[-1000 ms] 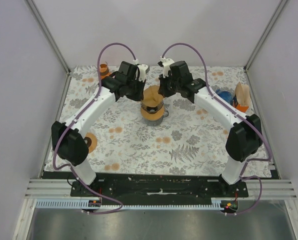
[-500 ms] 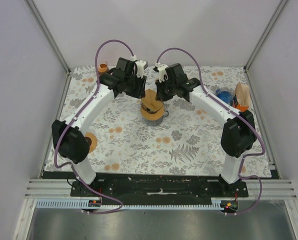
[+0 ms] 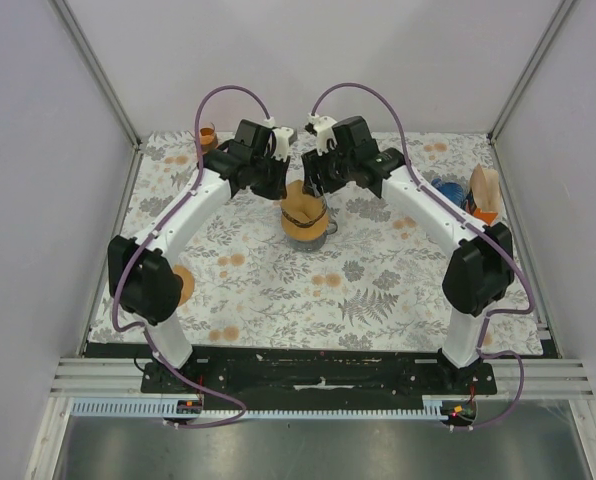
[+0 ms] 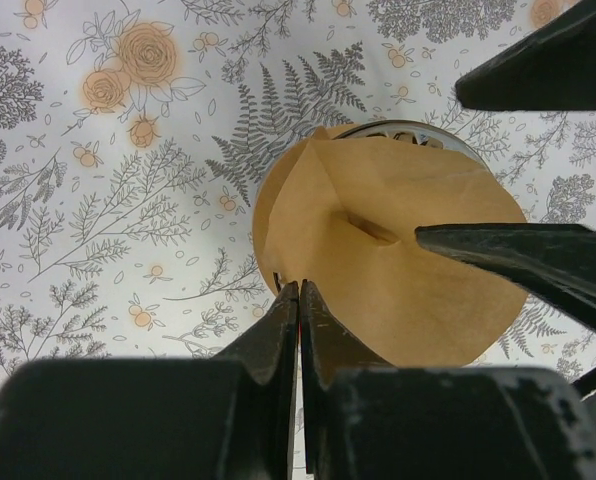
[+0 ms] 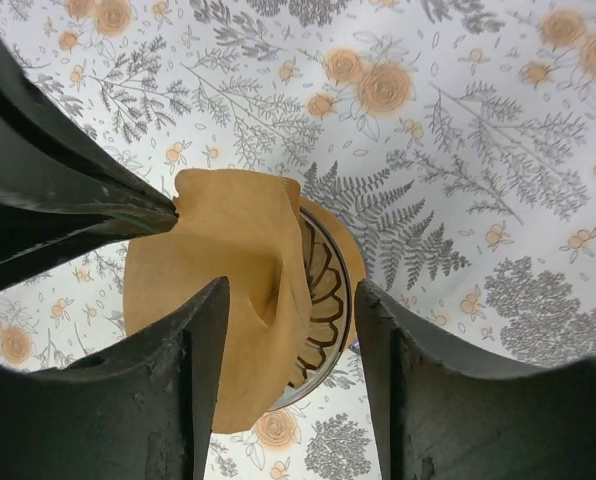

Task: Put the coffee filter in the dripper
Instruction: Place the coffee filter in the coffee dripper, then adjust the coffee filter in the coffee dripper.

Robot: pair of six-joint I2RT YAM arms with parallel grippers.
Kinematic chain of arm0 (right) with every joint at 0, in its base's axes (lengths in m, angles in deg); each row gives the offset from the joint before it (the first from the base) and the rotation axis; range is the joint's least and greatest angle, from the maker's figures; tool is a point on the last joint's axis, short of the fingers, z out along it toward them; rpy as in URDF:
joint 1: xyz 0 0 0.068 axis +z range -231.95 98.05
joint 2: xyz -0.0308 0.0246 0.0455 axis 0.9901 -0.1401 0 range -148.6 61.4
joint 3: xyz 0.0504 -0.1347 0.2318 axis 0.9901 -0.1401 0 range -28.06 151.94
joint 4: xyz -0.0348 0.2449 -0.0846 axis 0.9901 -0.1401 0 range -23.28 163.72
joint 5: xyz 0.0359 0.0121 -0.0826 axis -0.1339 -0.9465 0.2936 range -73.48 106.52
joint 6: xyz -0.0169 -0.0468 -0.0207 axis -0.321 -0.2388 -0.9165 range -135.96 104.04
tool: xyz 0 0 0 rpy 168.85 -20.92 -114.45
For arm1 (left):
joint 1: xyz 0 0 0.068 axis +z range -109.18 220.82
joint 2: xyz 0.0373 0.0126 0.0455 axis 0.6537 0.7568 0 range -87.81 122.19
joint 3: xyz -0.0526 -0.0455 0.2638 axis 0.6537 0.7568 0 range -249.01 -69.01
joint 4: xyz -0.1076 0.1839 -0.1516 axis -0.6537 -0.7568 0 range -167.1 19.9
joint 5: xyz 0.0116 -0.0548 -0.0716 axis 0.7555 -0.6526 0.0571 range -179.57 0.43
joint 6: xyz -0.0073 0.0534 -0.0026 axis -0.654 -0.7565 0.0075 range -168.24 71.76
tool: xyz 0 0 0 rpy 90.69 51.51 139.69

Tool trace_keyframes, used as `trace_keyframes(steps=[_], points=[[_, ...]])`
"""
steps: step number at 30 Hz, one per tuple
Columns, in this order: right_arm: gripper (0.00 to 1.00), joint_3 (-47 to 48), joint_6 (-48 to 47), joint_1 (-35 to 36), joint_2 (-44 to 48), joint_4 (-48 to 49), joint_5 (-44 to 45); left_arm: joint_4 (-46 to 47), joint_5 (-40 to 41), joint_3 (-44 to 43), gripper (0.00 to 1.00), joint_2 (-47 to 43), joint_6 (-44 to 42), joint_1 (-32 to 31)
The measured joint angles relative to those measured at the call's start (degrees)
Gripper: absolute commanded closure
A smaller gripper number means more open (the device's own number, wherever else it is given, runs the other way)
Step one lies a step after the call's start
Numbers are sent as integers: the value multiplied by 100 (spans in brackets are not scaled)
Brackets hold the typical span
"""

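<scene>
Pinching coffee filter (image 4: 388,260) rim over dripper (image 5: 323,285), left hand (image 4: 299,292); right hand (image 5: 288,300) agape.

one coffee filter (image 4: 398,260), brown paper. one dripper (image 5: 323,290) under it. two arms: a left arm (image 3: 193,215) and a right arm (image 3: 428,215). two grippers: a left gripper (image 4: 298,300) and a right gripper (image 5: 290,290). two fingers (image 5: 198,380) on each, four in all. two purple cables: a left cable (image 3: 230,89) and a right cable (image 3: 356,86). one table (image 3: 378,290) with a flower cloth. four more small things: one orange cup (image 3: 207,135) at the back left, one brown round thing (image 3: 184,284) by the left arm, one blue thing (image 3: 448,188) and one tan thing (image 3: 484,188) at the right edge.
</scene>
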Motion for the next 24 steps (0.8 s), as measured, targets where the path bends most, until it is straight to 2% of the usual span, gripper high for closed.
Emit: trace_keyframes(steps=[3, 11, 14, 19, 24], points=[[41, 122, -103, 0, 87, -15, 26, 24, -9, 44, 93, 0, 0, 0], [85, 162, -164, 179, 352, -7, -28, 35, -9, 26, 68, -4, -15, 0], [95, 109, -66, 321, 345, -26, -13, 37, -9, -55, 58, -26, -35, 0], [100, 52, 44, 479, 149, -46, 234, 42, -11, -59, 49, -195, 11, 39], [100, 52, 72, 570, -313, -146, 553, 142, -17, 101, 43, -378, 317, 212]])
